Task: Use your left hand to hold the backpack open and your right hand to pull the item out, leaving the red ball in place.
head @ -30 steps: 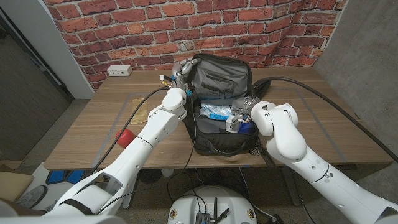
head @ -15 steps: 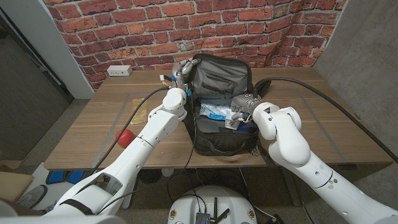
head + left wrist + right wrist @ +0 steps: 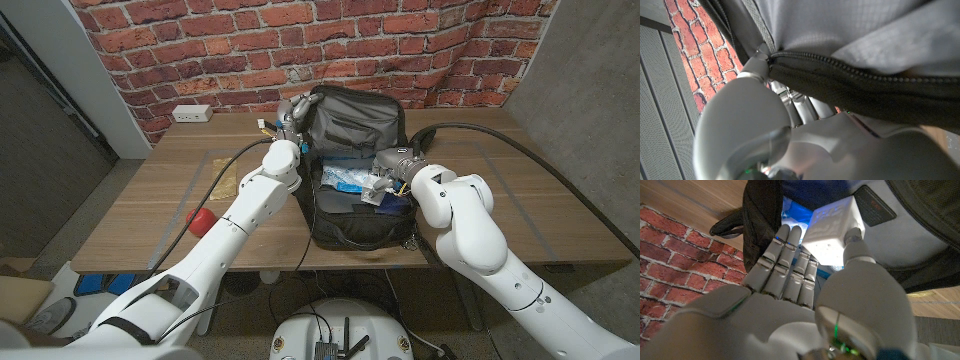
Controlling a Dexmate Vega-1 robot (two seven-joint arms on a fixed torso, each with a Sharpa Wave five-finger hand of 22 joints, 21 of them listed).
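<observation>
Left hand [image 3: 290, 112] gripping, arm extended; right hand [image 3: 385, 180] pinching, fingers [image 3: 785, 260] straight.

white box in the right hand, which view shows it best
The right wrist view: the white box is close and sharp against the right hand. The head view shows it small over the backpack. The left wrist view shows backpack fabric instead.

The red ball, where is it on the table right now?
In the head view the red ball sits on the wooden table near its front-left edge, beside the left arm and well left of the open backpack.
</observation>
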